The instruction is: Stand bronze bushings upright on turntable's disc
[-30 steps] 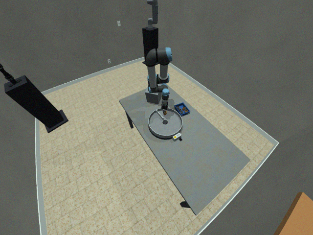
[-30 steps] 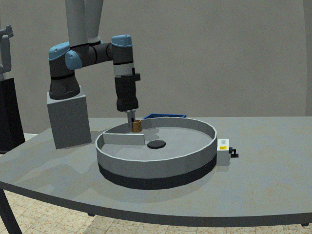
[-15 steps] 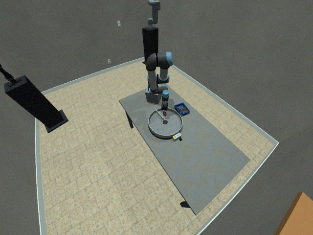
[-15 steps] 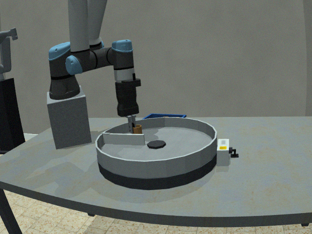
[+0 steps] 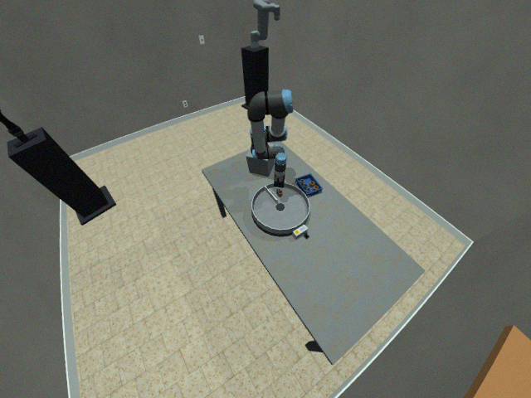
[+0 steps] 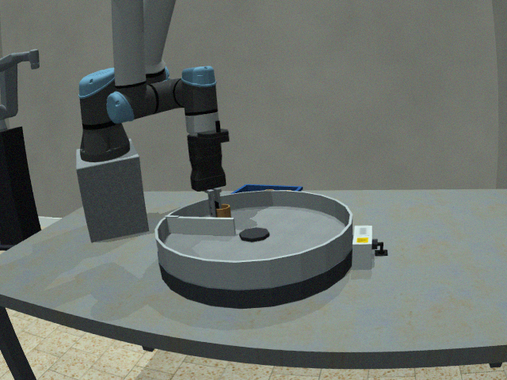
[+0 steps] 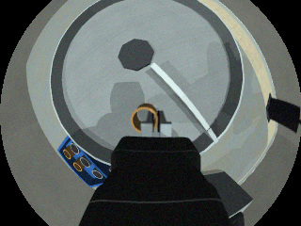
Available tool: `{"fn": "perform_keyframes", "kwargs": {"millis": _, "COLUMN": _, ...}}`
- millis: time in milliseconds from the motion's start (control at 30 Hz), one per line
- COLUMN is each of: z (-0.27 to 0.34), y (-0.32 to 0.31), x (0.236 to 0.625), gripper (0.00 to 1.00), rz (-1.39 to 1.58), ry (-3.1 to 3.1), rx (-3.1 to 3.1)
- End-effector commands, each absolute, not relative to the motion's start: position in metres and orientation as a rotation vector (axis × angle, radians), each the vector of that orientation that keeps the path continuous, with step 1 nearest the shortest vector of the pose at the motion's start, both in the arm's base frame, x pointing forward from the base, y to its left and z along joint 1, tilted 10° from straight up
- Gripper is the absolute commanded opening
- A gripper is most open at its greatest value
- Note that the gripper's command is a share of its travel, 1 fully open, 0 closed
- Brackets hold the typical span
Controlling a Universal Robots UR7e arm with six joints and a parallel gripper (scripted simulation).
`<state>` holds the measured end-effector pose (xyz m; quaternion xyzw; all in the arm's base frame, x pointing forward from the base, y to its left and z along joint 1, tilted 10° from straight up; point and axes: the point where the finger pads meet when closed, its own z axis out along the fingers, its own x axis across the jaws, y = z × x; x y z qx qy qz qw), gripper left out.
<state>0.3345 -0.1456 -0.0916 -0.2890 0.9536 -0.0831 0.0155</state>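
Note:
My gripper (image 5: 279,191) (image 6: 213,209) (image 7: 155,117) is shut on the wall of a bronze bushing (image 6: 224,210) (image 7: 145,108), which it holds upright with an open end up. It is low over the back left part of the turntable's disc (image 5: 294,211) (image 6: 299,226) (image 7: 94,44), clear of the dark hub (image 5: 280,206) (image 6: 254,234) (image 7: 137,55). The bushing's lower end is hidden behind the white bar (image 6: 200,226) (image 7: 182,97). The blue crate (image 5: 304,177) (image 6: 266,188) (image 7: 66,147) behind the turntable holds several more bushings (image 5: 309,185) (image 7: 81,164).
A raised rim (image 6: 253,265) rings the disc. The white bar runs from the hub towards the rim, close to the held bushing. A small white control box (image 5: 299,232) (image 6: 362,245) sits against the turntable's side. The arm's grey base block (image 6: 110,191) stands at the table's back left.

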Motion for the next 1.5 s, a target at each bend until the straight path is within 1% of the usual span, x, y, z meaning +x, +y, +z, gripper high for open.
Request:
{"fn": "perform_keyframes", "kwargs": {"millis": 0, "z": -0.0914, "y": -0.1458, "x": 0.3348, "gripper": 0.00, "rz": -0.260, "ry": 2.966, "rx": -0.899}}
{"fn": "perform_keyframes", "kwargs": {"millis": 1467, "z": -0.0954, "y": -0.1464, "x": 0.3351, "gripper": 0.00, "rz": -0.260, "ry": 2.966, "rx": -0.899}}
